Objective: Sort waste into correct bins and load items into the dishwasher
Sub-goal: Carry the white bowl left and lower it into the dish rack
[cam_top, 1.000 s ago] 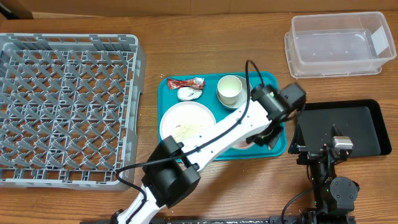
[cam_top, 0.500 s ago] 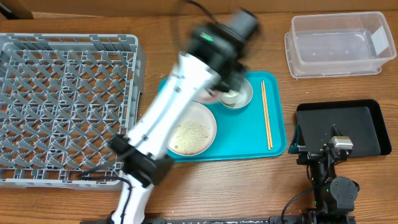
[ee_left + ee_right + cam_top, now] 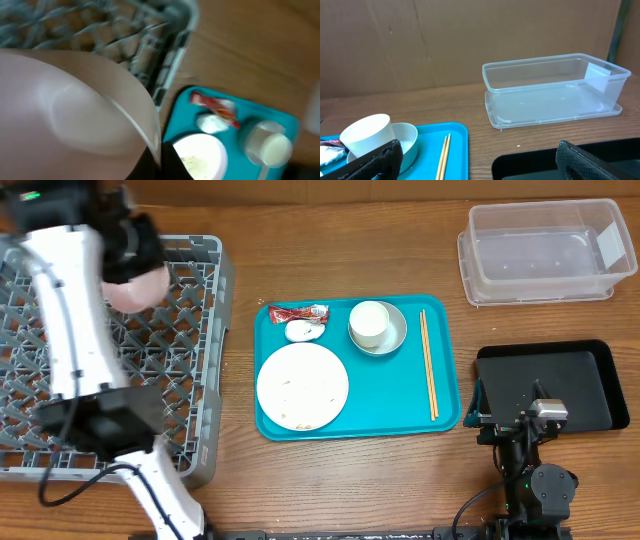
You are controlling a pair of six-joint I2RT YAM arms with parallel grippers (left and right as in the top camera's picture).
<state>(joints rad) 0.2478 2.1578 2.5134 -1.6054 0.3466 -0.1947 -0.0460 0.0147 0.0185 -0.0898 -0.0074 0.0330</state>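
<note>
Small pink round dish [image 3: 75, 115]: it was held up by the left gripper [image 3: 152, 162] over the far right part of the dish rack [image 3: 190, 330]. The view there was blurred, so I could not tell whether it touched the lattice floor.
Left gripper: its jaws were clenched on the rim of the dish, a dark finger showing under the edge.
Dish rack: apart from the dish and the arm above it, only its grey grid showed.
Teal tray [image 3: 390, 395]: it lay on the table just right of the rack, and it carried the other things.
Large white plate [image 3: 302, 386]: it was on the tray's near left part, with a few rice grains [image 3: 191, 161] on it.
Red wrapper [image 3: 298, 312]: it lay at the tray's far left corner, with the white scrap [image 3: 303, 331] just beside it.
White cup [image 3: 369, 320]: it lay tilted inside the grey-green bowl [image 3: 393, 338].
Chopsticks [image 3: 428, 365]: they lay side by side along the tray's right edge.
Clear tub [image 3: 540, 292]: it was at the far right, well apart from the tray.
Black tray [image 3: 570, 385]: it lay nearer than the tub.
Right gripper [image 3: 480, 167]: it was held in the air at the black tray's near edge, its jaws spread wide with nothing between them.
</note>
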